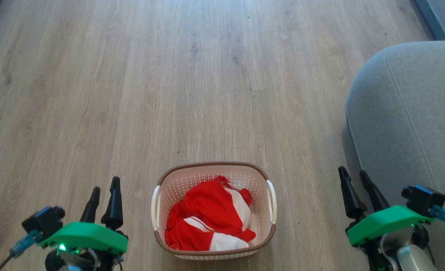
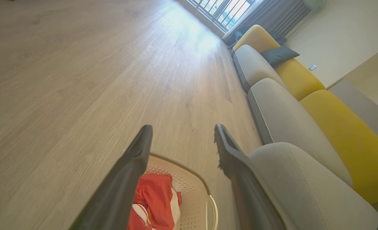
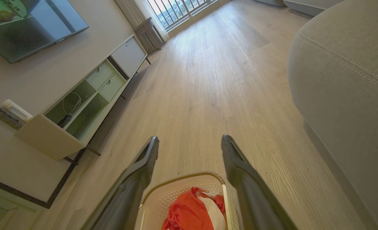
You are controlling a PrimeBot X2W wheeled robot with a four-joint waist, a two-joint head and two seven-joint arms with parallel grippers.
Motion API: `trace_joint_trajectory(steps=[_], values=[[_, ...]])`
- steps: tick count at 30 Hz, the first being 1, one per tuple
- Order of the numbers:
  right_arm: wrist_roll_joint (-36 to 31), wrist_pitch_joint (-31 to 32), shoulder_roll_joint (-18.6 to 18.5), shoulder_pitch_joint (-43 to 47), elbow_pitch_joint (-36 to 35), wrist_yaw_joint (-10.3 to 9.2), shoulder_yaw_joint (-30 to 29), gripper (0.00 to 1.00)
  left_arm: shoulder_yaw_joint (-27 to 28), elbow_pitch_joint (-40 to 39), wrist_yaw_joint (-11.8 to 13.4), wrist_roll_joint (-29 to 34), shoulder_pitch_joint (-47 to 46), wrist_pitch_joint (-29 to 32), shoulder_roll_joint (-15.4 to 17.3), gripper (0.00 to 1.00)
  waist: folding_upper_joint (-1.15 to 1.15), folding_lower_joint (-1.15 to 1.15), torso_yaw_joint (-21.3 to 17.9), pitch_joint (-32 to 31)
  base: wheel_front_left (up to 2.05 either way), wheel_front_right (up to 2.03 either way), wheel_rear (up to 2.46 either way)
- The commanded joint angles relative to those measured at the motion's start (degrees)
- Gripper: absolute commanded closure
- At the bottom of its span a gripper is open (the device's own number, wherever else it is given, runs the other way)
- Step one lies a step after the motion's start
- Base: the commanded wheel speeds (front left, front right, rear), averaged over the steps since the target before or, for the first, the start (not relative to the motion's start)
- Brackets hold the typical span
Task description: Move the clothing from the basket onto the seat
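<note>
Soft red cloth clothing (image 1: 207,218), perforated matt plastic basket (image 1: 177,184), grey woven-fabric seat (image 1: 406,124), matt wood-grain floor (image 1: 132,94)

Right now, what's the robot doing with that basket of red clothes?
Nothing is being held yet. The red clothes lie bunched in the basket on the wooden floor. The left gripper and right gripper are both open, one on each side of the basket, touching nothing. The grey seat is on the right.

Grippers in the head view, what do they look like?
The left gripper and right gripper match: two long, tapered black fingers on a bright green housing, with a small black camera block and blue plug at the outer side.
</note>
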Motion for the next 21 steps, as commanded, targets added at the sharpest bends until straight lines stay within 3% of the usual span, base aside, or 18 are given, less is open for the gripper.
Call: trace_joint_trajectory(steps=[1,21], values=[[-1.7,-0.9,-0.9,-3.1,-1.9,0.37,1.0,0.00,0.8,-2.4,0.4,1.8,-2.1,-0.9,0.6,0.00,0.00,0.00,0.0,0.0,0.00,0.00,0.00],[-15.2,-4.3,-1.1,-3.1,-2.8,0.41,1.9,0.00,0.9,-4.1,1.1,15.6,-2.1,-4.2,0.7,0.00,0.00,0.00,-0.5,0.6,0.00,0.00,0.00]])
